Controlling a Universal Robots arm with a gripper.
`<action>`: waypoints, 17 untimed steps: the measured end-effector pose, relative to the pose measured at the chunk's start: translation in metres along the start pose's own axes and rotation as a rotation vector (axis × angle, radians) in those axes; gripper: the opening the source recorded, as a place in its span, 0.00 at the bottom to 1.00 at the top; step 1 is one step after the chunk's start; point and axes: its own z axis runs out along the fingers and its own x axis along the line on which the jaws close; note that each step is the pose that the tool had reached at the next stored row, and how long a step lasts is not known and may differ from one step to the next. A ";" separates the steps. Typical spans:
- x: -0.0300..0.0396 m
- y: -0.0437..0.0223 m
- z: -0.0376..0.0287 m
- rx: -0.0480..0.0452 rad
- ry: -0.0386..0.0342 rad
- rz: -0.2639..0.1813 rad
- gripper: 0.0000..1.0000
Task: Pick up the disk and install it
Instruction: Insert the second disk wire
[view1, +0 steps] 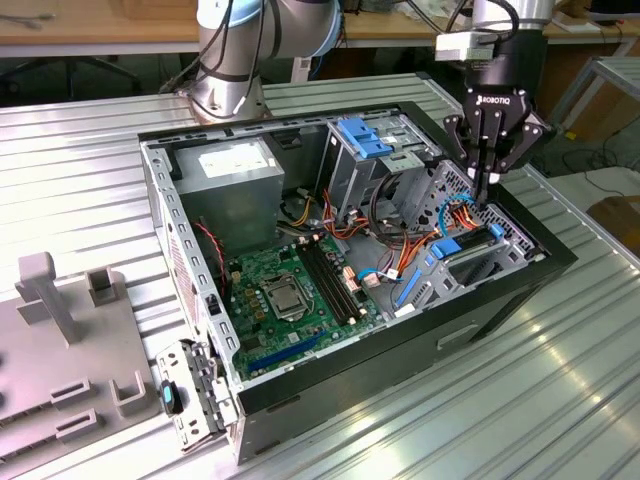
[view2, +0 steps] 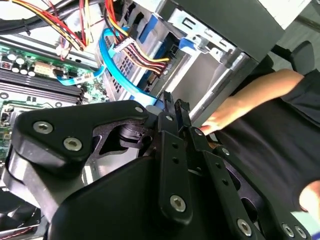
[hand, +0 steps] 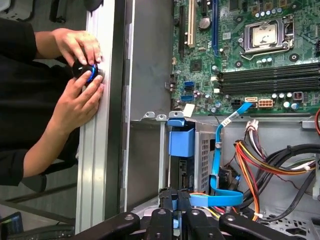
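Hovering over the open computer case (view1: 300, 390), my hand (view1: 484, 195) was pinched nearly closed on something thin; the first wrist view caught a person's hands (hand: 80, 75).

Gripper (view1: 484, 190) fingers pressed nearly together, hanging over drive cage (view1: 470, 262) at open case's (view1: 400, 340) corner on exterior view's right. Around fingertips: blue ribbon cable (hand: 222, 150), red-yellow wire bundle (hand: 265, 165) (crowded). Motherboard (view1: 290, 285) area more open above. Person's hands (hand: 80, 75) on table edge just outside case wall.

Disk (view1: 470, 255), dark, blue side rails, lying flat in the case's cage
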 end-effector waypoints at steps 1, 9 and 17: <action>0.0012 0.0010 0.0011 0.0017 -0.0233 -0.003 0.16; 0.0191 0.0041 0.0121 0.0070 -0.1309 -0.011 0.16; 0.0352 0.0066 0.0247 0.0108 -0.1860 -0.017 0.16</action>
